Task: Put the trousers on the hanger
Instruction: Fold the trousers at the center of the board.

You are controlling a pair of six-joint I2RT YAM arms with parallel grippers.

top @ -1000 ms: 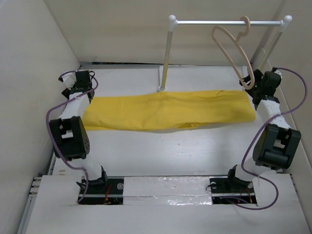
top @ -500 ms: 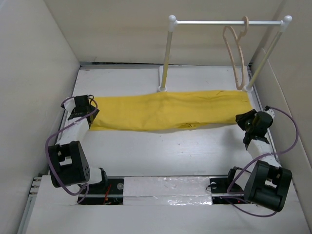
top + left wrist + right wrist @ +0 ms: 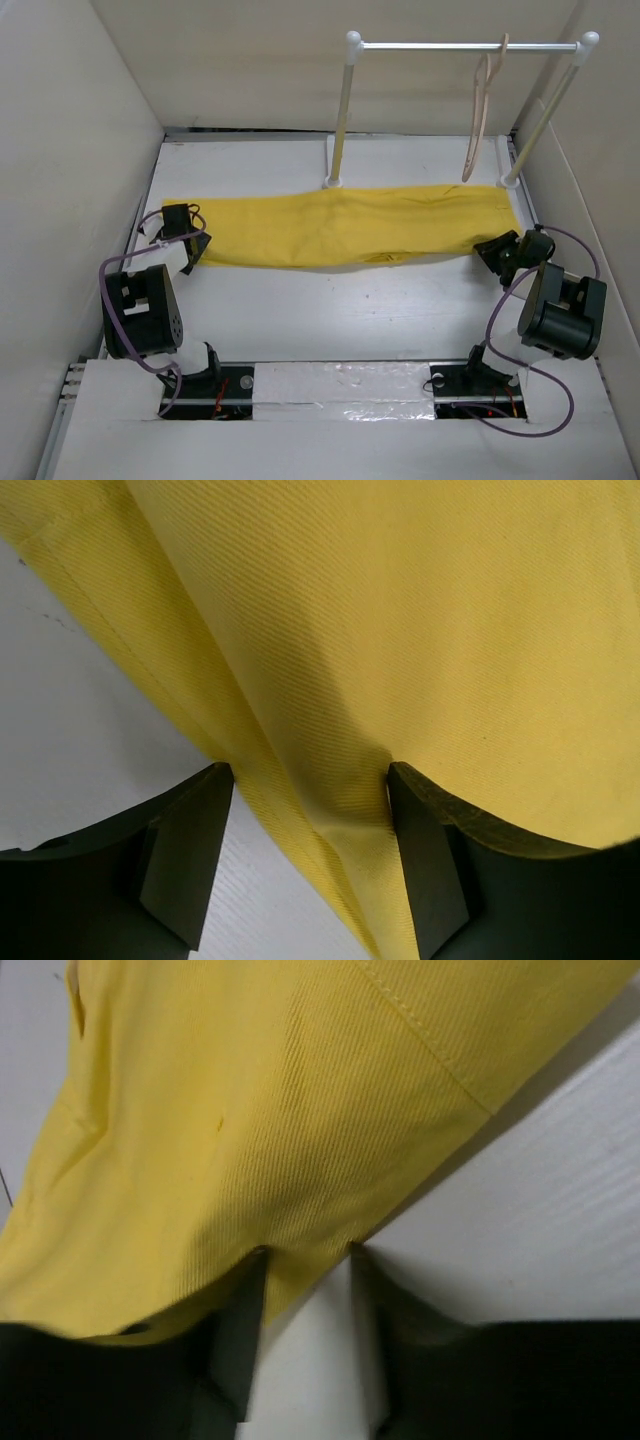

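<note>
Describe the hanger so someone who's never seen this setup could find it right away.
Find the white rail at the back of the table. The hanger hangs from it near the right post: thin and tan, the only thing on the rail.

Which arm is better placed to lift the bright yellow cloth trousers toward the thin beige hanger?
Right, probably. The right gripper straddles the end of the yellow trousers nearest the beige hanger, which hangs on the white rail. The left gripper is at the opposite end.
</note>
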